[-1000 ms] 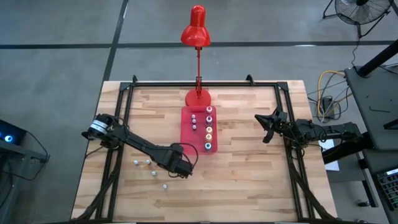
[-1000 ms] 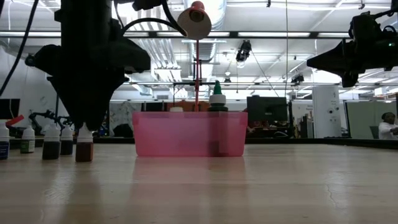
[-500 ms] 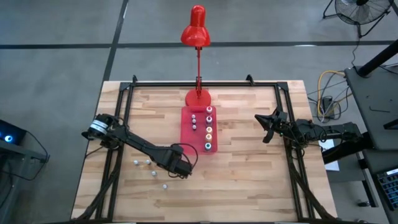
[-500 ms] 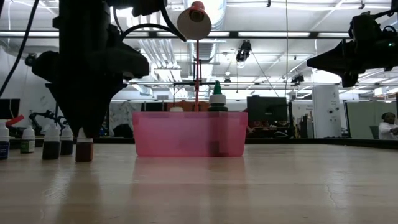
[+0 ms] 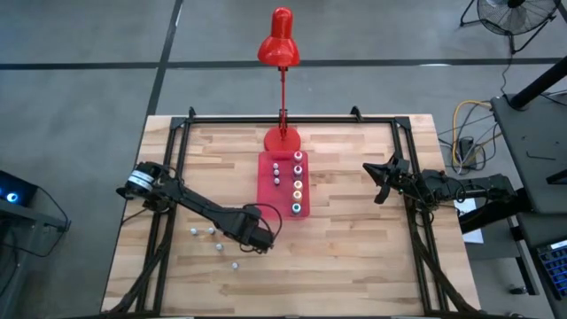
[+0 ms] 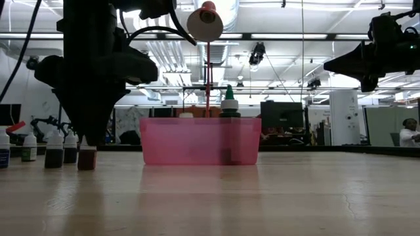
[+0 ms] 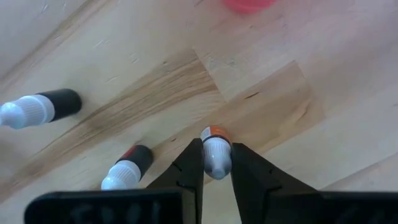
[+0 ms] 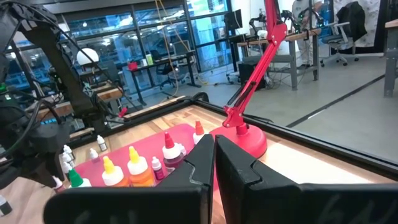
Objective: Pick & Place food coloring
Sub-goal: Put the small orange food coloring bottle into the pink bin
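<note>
Gripping a small whitish-capped bottle between its fingers, the left gripper stands on the wooden surface near the red tray. Loose bottles stand beside it; the right gripper waits closed at the surface's right side

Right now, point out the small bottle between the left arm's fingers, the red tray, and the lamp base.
small bottle [image 7: 216, 155], left wrist view, on its whitish cap, between the two fingers.
red tray [image 6: 197, 141], low view, on its front wall.
lamp base [image 5: 282, 139], high view, on the round red foot.
</note>
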Controlling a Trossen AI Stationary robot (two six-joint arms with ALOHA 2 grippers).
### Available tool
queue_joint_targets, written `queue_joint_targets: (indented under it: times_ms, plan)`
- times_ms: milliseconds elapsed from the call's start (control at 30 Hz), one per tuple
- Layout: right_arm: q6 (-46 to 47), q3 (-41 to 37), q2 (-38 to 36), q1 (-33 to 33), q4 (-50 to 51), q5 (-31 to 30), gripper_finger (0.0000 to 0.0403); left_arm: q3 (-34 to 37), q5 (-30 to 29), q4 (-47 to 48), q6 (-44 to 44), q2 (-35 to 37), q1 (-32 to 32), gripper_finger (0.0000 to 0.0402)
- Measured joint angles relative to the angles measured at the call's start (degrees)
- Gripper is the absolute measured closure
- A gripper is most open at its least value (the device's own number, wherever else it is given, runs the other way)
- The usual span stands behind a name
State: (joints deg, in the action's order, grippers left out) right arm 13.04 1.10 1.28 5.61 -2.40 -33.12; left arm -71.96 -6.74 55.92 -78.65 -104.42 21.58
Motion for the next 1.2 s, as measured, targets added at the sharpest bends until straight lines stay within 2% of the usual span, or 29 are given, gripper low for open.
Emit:
queue_joint_targets:
  times_ms: [200,533,800,1000,1200]
  plan:
    - [0.0,0.0,0.0,0.0,0.0,0.0,0.0394,-1.2,0.1,0.9,0.7,0.5,-0.4,0.0364]
    - [0.0,0.0,0.0,0.0,0.0,0.0,0.0394,-7.3,1.6,8.1,5.1,6.3,-2.9,0.0366]
    - [0.0,0.0,0.0,0.0,0.0,0.0,0.0394,-17.2,3.1,17.1,20.0,7.3,-7.7,0.0366]
    - [0.0,0.0,0.0,0.0,0.0,0.0,0.0394,-22.9,2.3,17.1,35.2,5.9,-13.5,0.0366]
    - [0.0,0.0,0.0,0.0,0.0,0.0,0.0394,-24.5,1.3,16.6,45.7,4.5,-18.6,0.0366]
